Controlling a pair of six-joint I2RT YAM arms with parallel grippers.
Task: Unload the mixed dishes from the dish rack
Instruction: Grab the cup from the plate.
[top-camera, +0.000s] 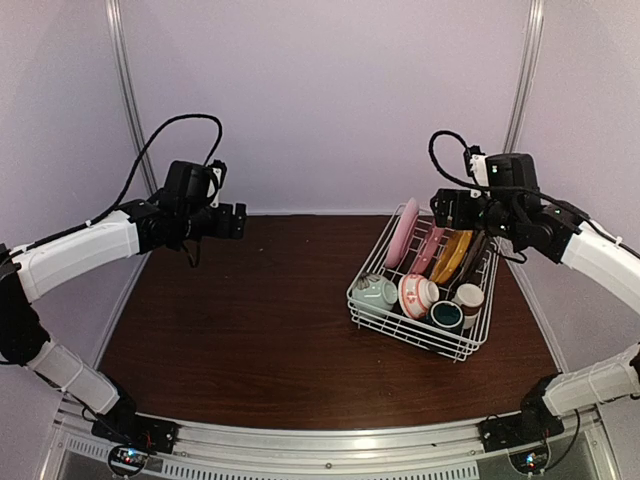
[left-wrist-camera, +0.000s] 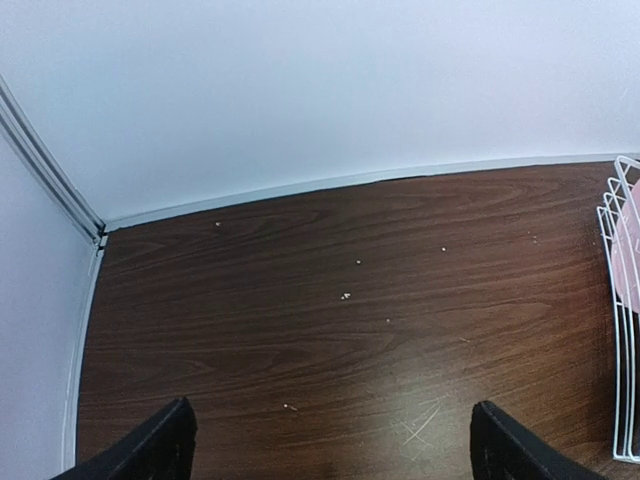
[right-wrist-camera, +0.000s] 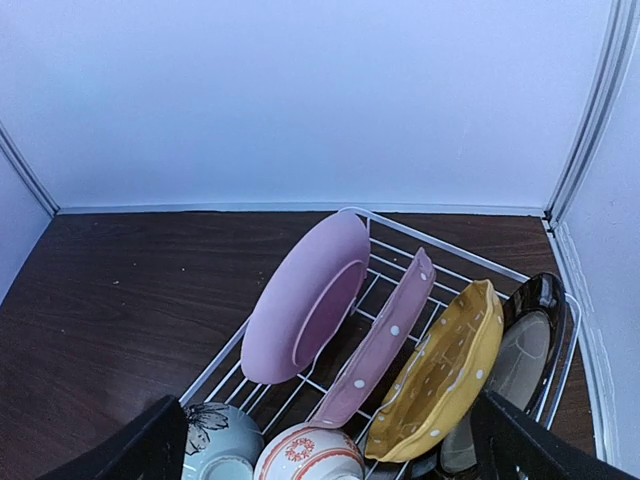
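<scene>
The white wire dish rack (top-camera: 405, 335) stands on the right of the table. In it stand a pink plate (top-camera: 403, 232), a pink dotted plate (top-camera: 430, 248), a yellow scalloped plate (top-camera: 452, 257) and a black-rimmed plate (top-camera: 472, 258). At its front lie a pale green bowl (top-camera: 373, 293), a red-patterned bowl (top-camera: 417, 295) and two cups (top-camera: 447, 316) (top-camera: 468, 297). My right gripper (top-camera: 445, 208) hovers open above the rack's back; its wrist view shows the pink plate (right-wrist-camera: 305, 300) and yellow plate (right-wrist-camera: 440, 385) between the fingers (right-wrist-camera: 165, 445). My left gripper (top-camera: 235, 220) is open and empty, high over the table's left.
The brown wooden table (top-camera: 250, 320) is bounded by white walls at the back and sides. In the left wrist view the rack's wire edge (left-wrist-camera: 612, 300) shows at the far right. Small crumbs (left-wrist-camera: 345, 296) lie on the wood.
</scene>
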